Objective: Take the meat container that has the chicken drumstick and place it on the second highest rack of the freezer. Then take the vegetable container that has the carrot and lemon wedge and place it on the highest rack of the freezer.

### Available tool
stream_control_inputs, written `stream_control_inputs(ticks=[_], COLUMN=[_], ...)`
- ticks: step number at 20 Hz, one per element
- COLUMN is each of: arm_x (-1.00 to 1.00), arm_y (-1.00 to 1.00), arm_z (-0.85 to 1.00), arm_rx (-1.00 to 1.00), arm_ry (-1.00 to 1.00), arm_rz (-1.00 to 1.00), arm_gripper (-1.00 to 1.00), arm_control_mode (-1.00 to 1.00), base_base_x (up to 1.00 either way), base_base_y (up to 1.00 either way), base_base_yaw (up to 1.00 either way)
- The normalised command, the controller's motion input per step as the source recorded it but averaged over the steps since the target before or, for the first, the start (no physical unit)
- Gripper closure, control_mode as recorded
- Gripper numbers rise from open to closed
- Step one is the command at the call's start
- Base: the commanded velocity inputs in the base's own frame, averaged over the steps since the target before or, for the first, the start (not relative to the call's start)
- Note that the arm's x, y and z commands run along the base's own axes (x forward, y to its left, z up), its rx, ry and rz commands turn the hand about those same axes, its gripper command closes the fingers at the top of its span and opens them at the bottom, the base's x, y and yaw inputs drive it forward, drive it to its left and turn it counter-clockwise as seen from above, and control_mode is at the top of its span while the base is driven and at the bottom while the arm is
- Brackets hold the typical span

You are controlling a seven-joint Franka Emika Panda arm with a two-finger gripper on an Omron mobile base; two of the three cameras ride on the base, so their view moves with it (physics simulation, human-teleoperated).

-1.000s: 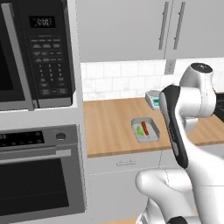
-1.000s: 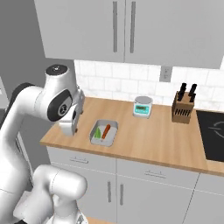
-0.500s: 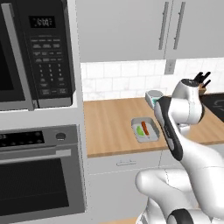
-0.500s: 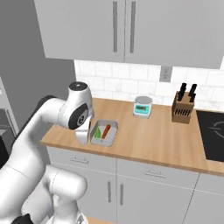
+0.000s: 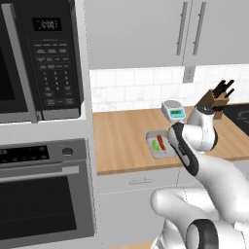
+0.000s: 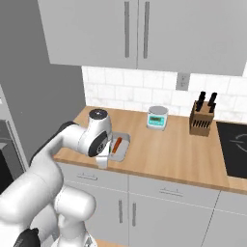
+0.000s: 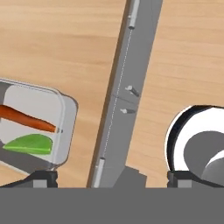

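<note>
One carrot point(image 7: 27, 119), one lemon wedge point(image 7: 29, 144), apparently

We count one container point(image 7: 61, 127) holding one carrot point(image 7: 26, 118) and one lemon wedge point(image 7: 28, 144), beside the left jaw; one scale point(image 6: 157, 117), one knife block point(image 6: 201, 118).
</note>
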Motion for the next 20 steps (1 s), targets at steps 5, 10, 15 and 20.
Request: stream_control_inputs(ticks=[5,10,15,20], arm_x=[0.61,0.65,0.48,0.25], arm_y=[-0.03,-0.16,-0.1,-0.01], arm_z=[0.0,0.0,-0.2,-0.34], arm_rx=[0.0,0.01,0.0,0.0], arm_ry=[0.17,0.1,0.05,0.08], arm_rz=[0.0,0.0,0.0,0.0], arm_gripper=[-1.0,-1.0,-1.0,-1.0], arm_control_mode=[-1.0,-1.0,-1.0,-1.0], base_base_x=[0.0,0.0,0.0,0.0], base_base_y=[0.0,0.0,0.0,0.0], base_base_yaw=[0.0,0.0,0.0,0.0])
